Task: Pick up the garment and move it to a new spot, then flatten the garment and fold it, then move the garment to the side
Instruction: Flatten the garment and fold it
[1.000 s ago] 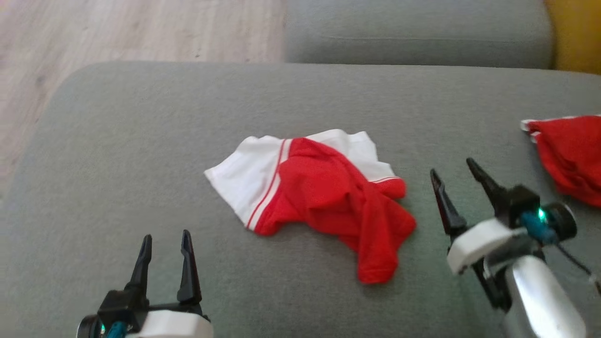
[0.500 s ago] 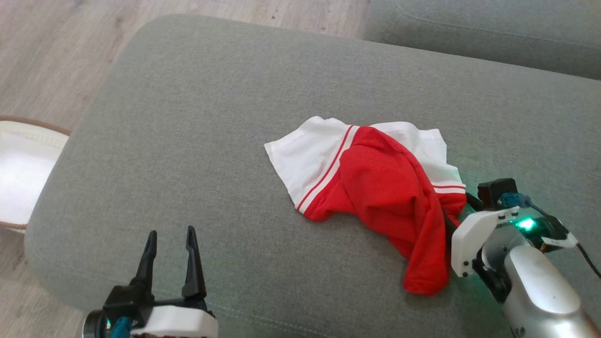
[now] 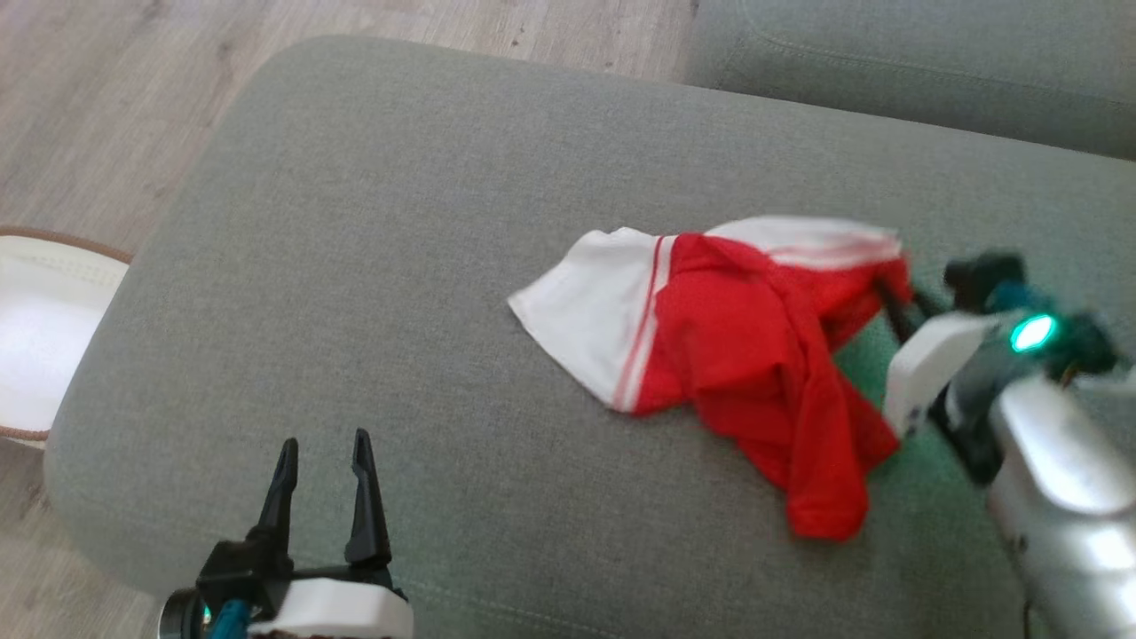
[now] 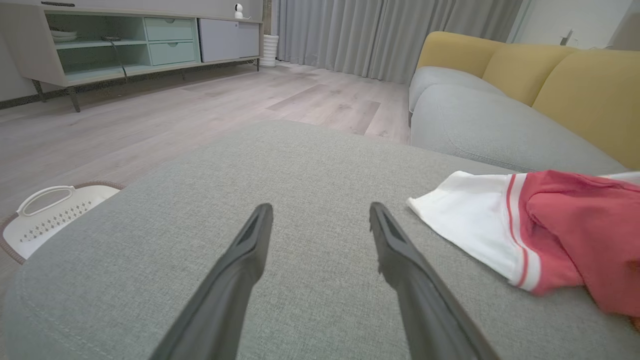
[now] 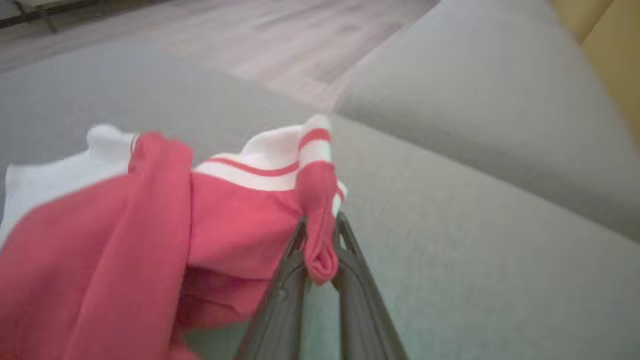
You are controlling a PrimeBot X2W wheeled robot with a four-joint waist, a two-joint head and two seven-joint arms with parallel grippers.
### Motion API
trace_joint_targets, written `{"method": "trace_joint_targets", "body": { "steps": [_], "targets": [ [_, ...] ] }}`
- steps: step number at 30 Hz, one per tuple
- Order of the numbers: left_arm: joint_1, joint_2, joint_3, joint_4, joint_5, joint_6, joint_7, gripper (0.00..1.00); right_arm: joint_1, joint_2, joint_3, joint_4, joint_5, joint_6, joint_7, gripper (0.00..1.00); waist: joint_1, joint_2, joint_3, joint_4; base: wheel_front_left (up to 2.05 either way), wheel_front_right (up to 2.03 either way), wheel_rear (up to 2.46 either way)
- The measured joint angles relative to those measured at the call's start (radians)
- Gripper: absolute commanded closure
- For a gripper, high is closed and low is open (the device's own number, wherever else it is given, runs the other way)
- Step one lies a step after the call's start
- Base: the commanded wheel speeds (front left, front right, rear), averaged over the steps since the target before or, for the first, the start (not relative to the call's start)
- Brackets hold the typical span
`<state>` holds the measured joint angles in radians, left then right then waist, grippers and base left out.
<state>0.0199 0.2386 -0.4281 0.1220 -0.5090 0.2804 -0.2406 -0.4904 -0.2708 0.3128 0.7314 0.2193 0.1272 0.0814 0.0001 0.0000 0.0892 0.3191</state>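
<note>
Nearest, the left gripper [image 3: 324, 439] hovers with its 2 fingers spread above the grey cushion [image 3: 399, 266]. Further on, the crumpled red-and-white garment [image 3: 737, 355] lies mid-cushion, its raised right edge pinched tight by the right gripper [image 5: 320, 222].

Right gripper [image 5: 321, 225] now clamps the red and white garment [image 3: 737, 355].
A second ago its fingers stand apart beside the cloth; now they pinch a red fold at the garment's right edge, which lifts off the grey cushion [image 3: 399, 266], white band drawn rightward.
</note>
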Motion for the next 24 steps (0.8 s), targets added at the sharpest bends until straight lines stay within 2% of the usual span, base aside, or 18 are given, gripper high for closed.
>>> {"method": "trace_joint_targets", "body": {
  "steps": [9,17,18,19,20,21,22,24],
  "targets": [
    [0.0,-0.007,0.0,0.0,0.0,-0.007,-0.008,0.0,-0.173,-0.064,-0.06,-0.02,-0.063,0.0,-0.01,1.0,0.0,0.0,0.009,0.011,0.0,0.0,0.0],
    [-0.033,-0.033,-0.002,0.006,0.01,-0.017,-0.009,0.0,-0.243,-0.161,-0.12,0.123,-0.158,0.0,0.016,1.0,0.0,0.0,0.055,0.054,0.0,0.0,0.0],
    [-0.039,-0.035,-0.001,0.006,0.01,-0.017,-0.009,0.0,-0.249,-0.163,-0.129,0.138,-0.173,0.0,0.015,0.94,0.0,0.0,0.063,0.058,0.0,0.0,0.0],
    [-0.039,-0.035,-0.001,0.006,0.01,-0.017,-0.009,0.0,-0.249,-0.163,-0.129,0.138,-0.173,0.0,0.015,0.72,0.0,0.0,0.063,0.058,0.0,0.0,0.0],
    [-0.042,-0.036,0.0,0.007,0.01,-0.017,-0.009,0.0,-0.257,-0.161,-0.133,0.158,-0.182,0.0,0.015,0.13,0.0,0.0,0.07,0.061,0.0,0.0,0.0],
    [-0.042,-0.038,0.001,0.008,0.01,-0.017,-0.009,0.0,-0.263,-0.158,-0.137,0.176,-0.188,0.0,0.015,0.13,0.0001,0.0,0.076,0.064,0.0,0.0,0.0],
    [-0.042,-0.04,0.002,0.011,0.01,-0.018,-0.009,0.0,-0.265,-0.153,-0.14,0.191,-0.192,0.0,0.014,0.0,0.0001,0.0,0.08,0.065,0.0,0.0,0.0],
    [-0.042,-0.045,0.004,0.015,0.017,-0.018,-0.009,0.0,-0.266,-0.147,-0.141,0.221,-0.204,0.0,0.005,0.0,0.0,0.0,0.084,0.065,0.0,0.0,0.0]
  ]
}}
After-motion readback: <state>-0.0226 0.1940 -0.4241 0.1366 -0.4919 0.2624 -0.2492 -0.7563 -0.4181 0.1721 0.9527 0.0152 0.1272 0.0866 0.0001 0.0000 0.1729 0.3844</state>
